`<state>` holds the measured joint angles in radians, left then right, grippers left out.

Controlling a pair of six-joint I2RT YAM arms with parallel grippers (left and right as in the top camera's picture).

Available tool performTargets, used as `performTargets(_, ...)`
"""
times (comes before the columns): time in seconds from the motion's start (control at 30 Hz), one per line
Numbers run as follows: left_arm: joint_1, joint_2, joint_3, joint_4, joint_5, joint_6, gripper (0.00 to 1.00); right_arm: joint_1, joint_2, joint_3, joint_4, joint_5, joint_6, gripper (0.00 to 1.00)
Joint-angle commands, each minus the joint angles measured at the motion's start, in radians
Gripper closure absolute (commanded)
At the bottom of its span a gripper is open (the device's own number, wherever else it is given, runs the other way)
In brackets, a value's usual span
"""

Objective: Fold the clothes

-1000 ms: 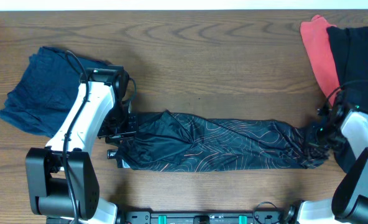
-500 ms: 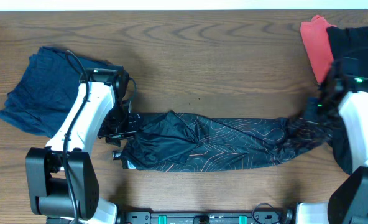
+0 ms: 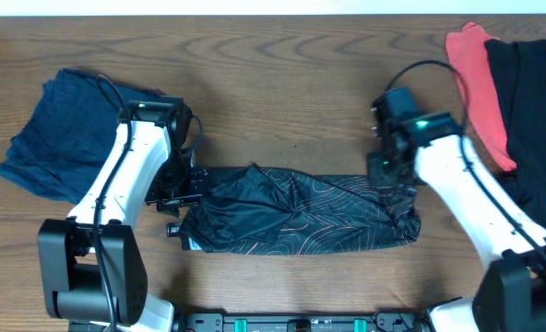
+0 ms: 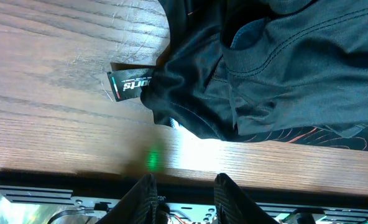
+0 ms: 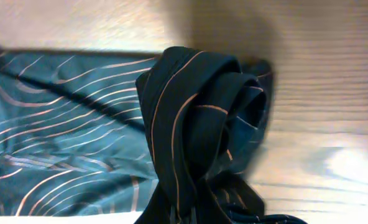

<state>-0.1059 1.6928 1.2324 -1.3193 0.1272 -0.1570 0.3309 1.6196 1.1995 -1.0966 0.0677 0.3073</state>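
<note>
Both grippers sat at the ends of the soft black jersey with thin orange contour lines (image 3: 301, 219), which lay as a long rumpled band across the near part of the brown wooden table (image 3: 301, 83). We saw the right gripper (image 3: 389, 177) at the jersey's right end, clamped tight on a twisted roll of the cloth that rose toward its wrist camera. We judged it held that end up to carry it over the body as a fold.

At the jersey's left end the left gripper (image 3: 179, 192) hung low, its fingers (image 4: 140, 194) apart with only the table's edge and the metal rail showing between them, gripping nothing. It seemed placed there to steady or take that end. A small dark label with pale lettering (image 4: 130, 84) poked out just beside the jersey's left edge.

Farther back and left of the jersey, well apart from it, lay a crumpled plain navy garment (image 3: 56, 129). Farther back and right of the jersey, a plain red garment (image 3: 476, 78) and a plain black garment (image 3: 536, 101) lay touching.

Nothing stood between the jersey's two ends. We judged that the bunched creases along its middle could spoil a flat fold, and that the right arm passed near the black garment.
</note>
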Motion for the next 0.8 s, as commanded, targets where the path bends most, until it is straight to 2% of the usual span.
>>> performTargets(0.0,0.004,-0.004,-0.002,-0.003,-0.005,-0.005,0.67,0.066,0.049,0.014,0.005,-0.006,0.076,0.99)
performTargets(0.37,0.004,-0.004,-0.002,-0.002,-0.005,-0.005,0.67,0.209,0.094,0.014,0.058,-0.032,0.108,0.99)
performTargets(0.77,0.004,-0.004,-0.002,0.0,-0.005,-0.005,0.67,0.248,0.094,0.014,0.04,-0.11,0.107,0.98)
